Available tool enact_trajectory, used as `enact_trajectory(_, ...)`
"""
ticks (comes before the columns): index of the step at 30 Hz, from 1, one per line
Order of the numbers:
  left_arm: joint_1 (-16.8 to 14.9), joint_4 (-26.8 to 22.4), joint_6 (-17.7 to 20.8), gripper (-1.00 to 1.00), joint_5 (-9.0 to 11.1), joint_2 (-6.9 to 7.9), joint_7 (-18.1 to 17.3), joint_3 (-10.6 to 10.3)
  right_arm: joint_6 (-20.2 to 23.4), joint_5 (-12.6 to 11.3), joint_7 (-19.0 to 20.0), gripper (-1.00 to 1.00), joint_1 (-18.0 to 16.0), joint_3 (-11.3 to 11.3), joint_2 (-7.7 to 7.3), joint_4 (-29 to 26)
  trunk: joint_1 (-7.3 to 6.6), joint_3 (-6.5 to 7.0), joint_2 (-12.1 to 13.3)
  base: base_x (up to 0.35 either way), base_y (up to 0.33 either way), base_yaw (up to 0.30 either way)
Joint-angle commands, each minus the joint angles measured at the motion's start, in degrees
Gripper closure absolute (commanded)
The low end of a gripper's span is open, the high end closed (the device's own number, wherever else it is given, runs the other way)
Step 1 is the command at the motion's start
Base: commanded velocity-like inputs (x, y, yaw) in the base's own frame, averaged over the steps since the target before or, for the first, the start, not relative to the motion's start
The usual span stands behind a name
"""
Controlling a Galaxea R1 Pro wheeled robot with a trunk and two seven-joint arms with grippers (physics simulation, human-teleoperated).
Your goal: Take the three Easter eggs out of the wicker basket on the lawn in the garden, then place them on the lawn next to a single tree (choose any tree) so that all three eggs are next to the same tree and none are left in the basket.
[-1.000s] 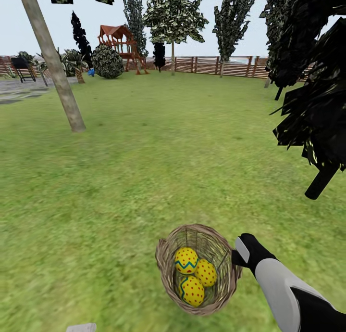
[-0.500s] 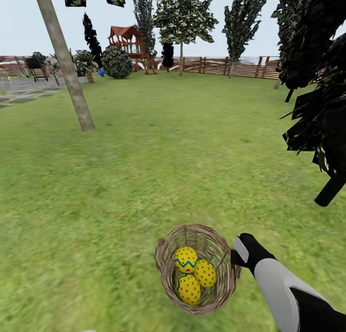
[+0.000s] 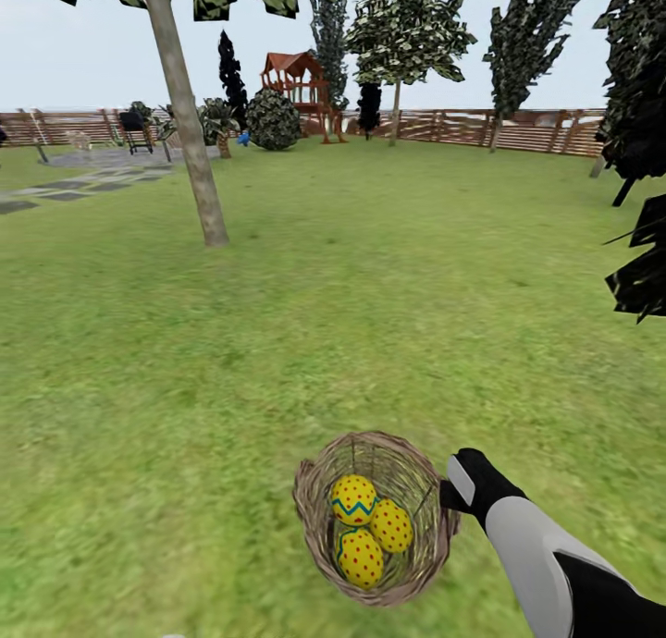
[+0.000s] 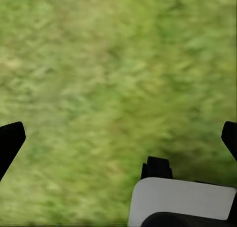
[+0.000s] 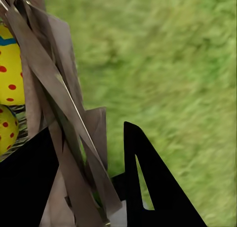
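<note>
Wicker basket point(image 3: 375, 518) held by its rim, three eggs riding inside.

Brown woven wall sits pinched between the two fingers of the right end effector point(image 3: 450, 496), at 3 o'clock on the basket, so the basket can likely be carried over the lawn point(image 3: 333, 296) with all three Easter eggs point(image 3: 370, 525) safe in it. The tree point(image 3: 190, 129) with the pale leaning trunk stands far off at 11 o'clock, well apart from the basket. The right arm reaches in from 4 o'clock, bent low toward the grass. The left end effector point(image 4: 118, 138) hangs over bare grass, fingers spread wide, holding nothing.
</note>
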Motion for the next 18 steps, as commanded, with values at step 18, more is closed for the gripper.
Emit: enact_trajectory(18, 0.0, -0.1, 0.3, -1.00, -0.1, 0.01, 0.2, 0.0, 0.1, -0.3, -0.2, 1.00, 0.0, -0.4, 0.33, -0.1, -3.96, 3.20, 7.2, 0.000, 0.000, 0.290)
